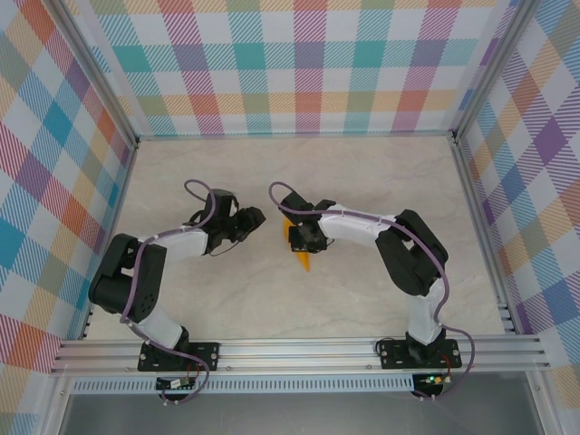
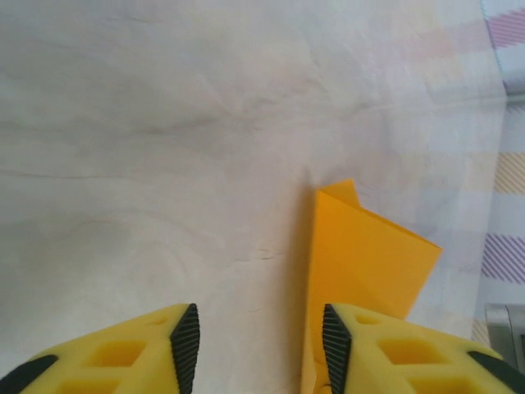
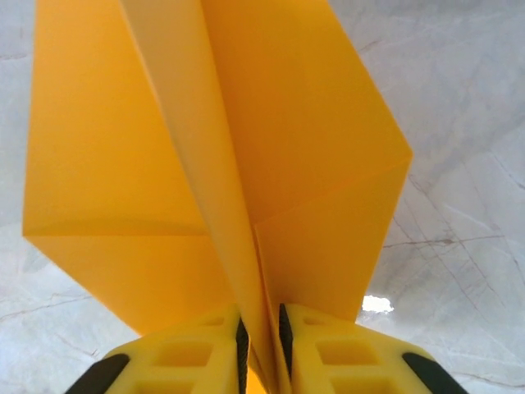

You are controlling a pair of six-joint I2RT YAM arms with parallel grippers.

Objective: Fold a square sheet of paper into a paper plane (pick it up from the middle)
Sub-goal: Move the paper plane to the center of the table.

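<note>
Right claw [image 3: 261, 328] is closed nearly all the way on the paper plane [image 3: 287, 123]. The centre crease is pinched between its two fingers, and the two wings are spread out to either side ahead of the fingertips. Whether the plane is resting on the desk [image 1: 362, 181] or is already raised a little cannot be told.

The left claw [image 2: 258, 336] is held about half open, and nothing is gripped by it. One wing of the plane is seen just ahead of its right finger, with the paper edge running down close to that fingertip. Whether the two are touching cannot be told.

The folding is judged to be finished or nearly finished, since a slim dart with a centre crease is already formed. The step in hand is judged to be the taking of the plane by its middle.

For the next move, a steady pinch on the crease is needed, so that the thin paper is not allowed to slip. The left claw should be kept away from the wing, so that the wing is not caught or bent when the plane is lifted.
</note>
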